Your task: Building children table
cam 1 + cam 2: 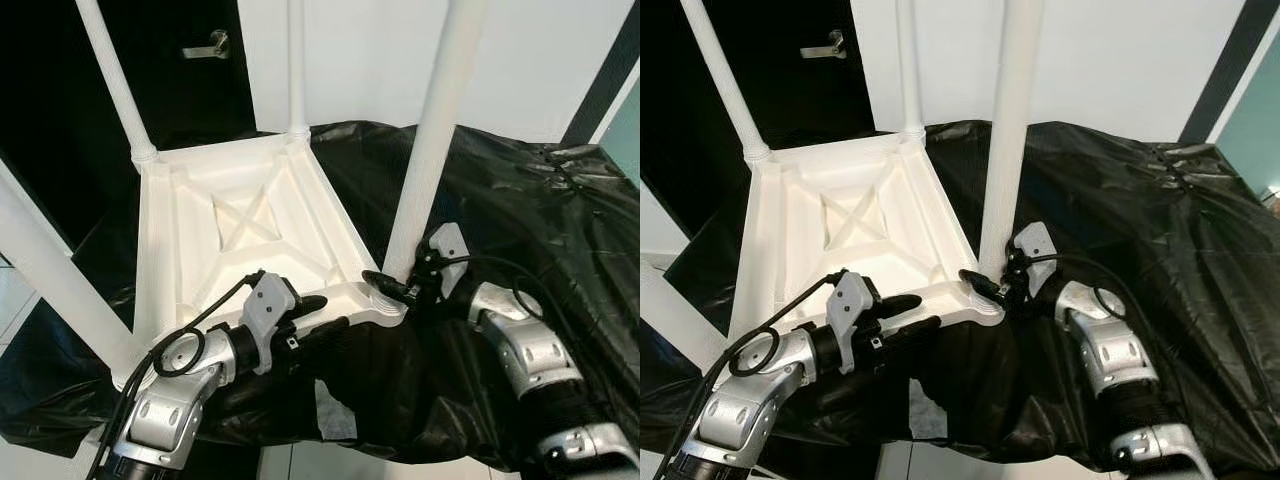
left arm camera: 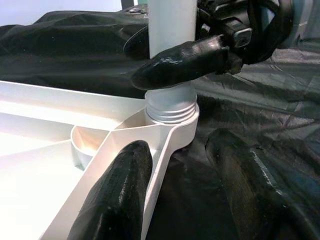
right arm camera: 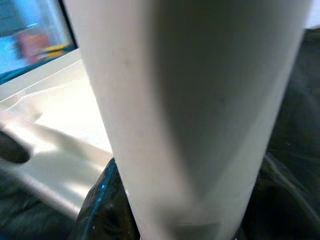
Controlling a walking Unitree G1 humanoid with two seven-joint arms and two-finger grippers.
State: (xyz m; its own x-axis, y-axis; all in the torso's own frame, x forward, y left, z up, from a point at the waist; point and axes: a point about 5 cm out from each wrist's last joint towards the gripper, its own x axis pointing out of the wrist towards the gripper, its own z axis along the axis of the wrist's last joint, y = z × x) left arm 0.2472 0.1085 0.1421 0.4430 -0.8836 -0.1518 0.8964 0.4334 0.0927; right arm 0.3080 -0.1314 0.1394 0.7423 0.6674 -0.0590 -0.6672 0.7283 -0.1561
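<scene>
We find the white tabletop (image 1: 240, 240) lying upside down on a black sheet (image 1: 520, 210), its ribbed underside up and four white legs standing from its corners. The near right leg (image 1: 425, 150) sits in its threaded socket at the corner nearest the robot, and that corner reaches the near edge of the covered surface. The right gripper (image 1: 392, 287) is clenched on this leg just above the socket; in the right wrist view the leg (image 3: 195, 115) stands hard against the camera. The left gripper (image 1: 318, 314) straddles the tabletop's near rim beside that corner, fingers (image 2: 117, 195) spread, one over the plastic and one over the sheet, grasping nothing that we can see. The far legs rise near a dark door (image 1: 180, 70) with a metal handle (image 1: 207, 45) and a white wall (image 1: 540, 50). The sheet lies open and wrinkled to the right. Pale floor (image 1: 15, 295) shows at the left.
</scene>
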